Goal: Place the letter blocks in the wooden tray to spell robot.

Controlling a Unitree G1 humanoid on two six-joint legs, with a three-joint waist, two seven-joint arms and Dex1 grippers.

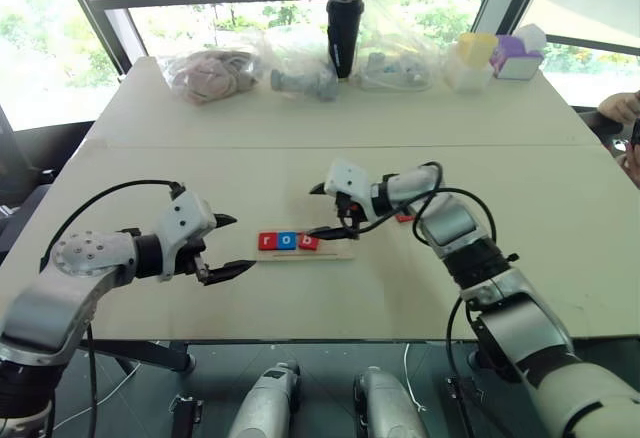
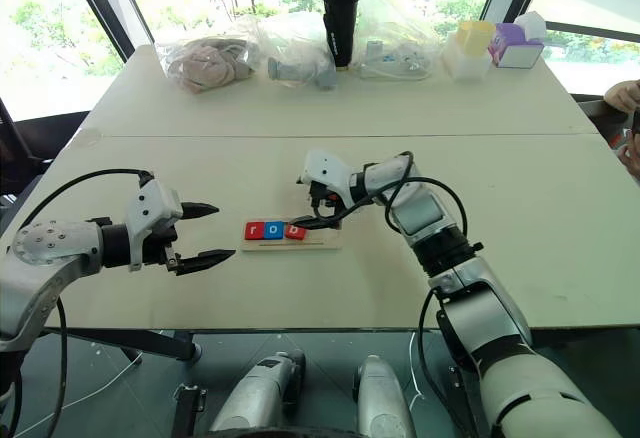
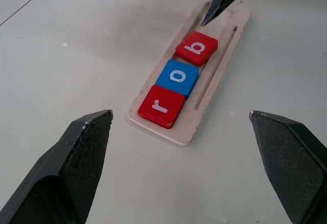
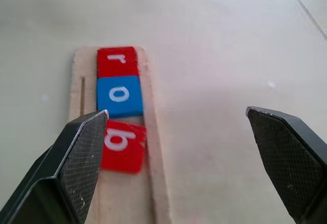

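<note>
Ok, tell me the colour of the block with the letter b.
Red, with a white letter; the b block shows best in the left wrist view.

White letters r, o, b show on the letter blocks [image 3: 178, 77] in the wooden tray [image 3: 219, 86].

One long light-wood tray [image 3: 217, 88] holds three flat square letter tiles: two red [image 3: 161, 106] and one blue [image 3: 178, 77].

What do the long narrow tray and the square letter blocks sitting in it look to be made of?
Long narrow tray: pale unfinished-looking wood, matte, with a groove cut along it. Red and blue square letter blocks: smooth, glossy painted faces with white letters and rounded edges; painted wood or plastic, can't tell which.
</note>
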